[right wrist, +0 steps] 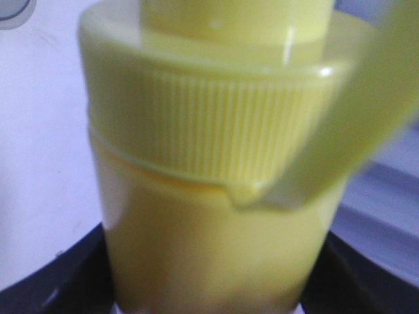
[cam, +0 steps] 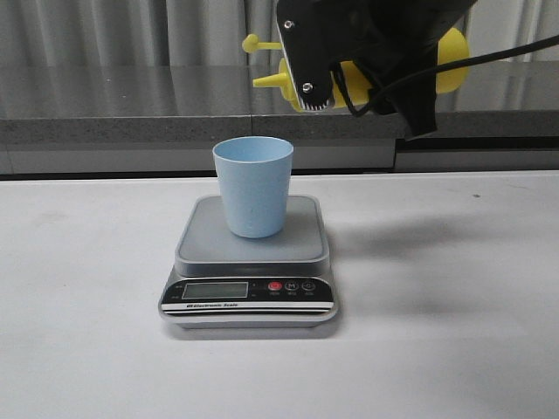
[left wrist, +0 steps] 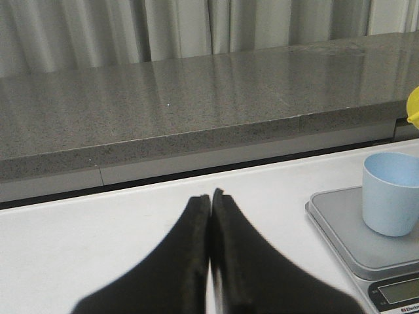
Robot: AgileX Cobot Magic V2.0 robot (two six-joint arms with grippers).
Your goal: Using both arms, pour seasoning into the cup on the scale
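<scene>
The pale blue cup [cam: 253,185] stands upright on the silver-grey scale [cam: 250,262] at the table's middle; both also show in the left wrist view, the cup [left wrist: 391,193] on the scale [left wrist: 340,226]. My right gripper [cam: 349,83] is shut on the yellow seasoning bottle [cam: 450,57] and holds it lying sideways high above the cup, nozzle [cam: 266,83] pointing left. In the right wrist view the bottle [right wrist: 216,248] fills the frame between the fingers [right wrist: 59,281]. My left gripper [left wrist: 211,196] is shut and empty, high over the table left of the scale.
A grey stone ledge [cam: 131,113] with curtains behind runs along the back of the white table [cam: 454,349]. The bottle's cap strap [cam: 258,42] sticks out above the nozzle.
</scene>
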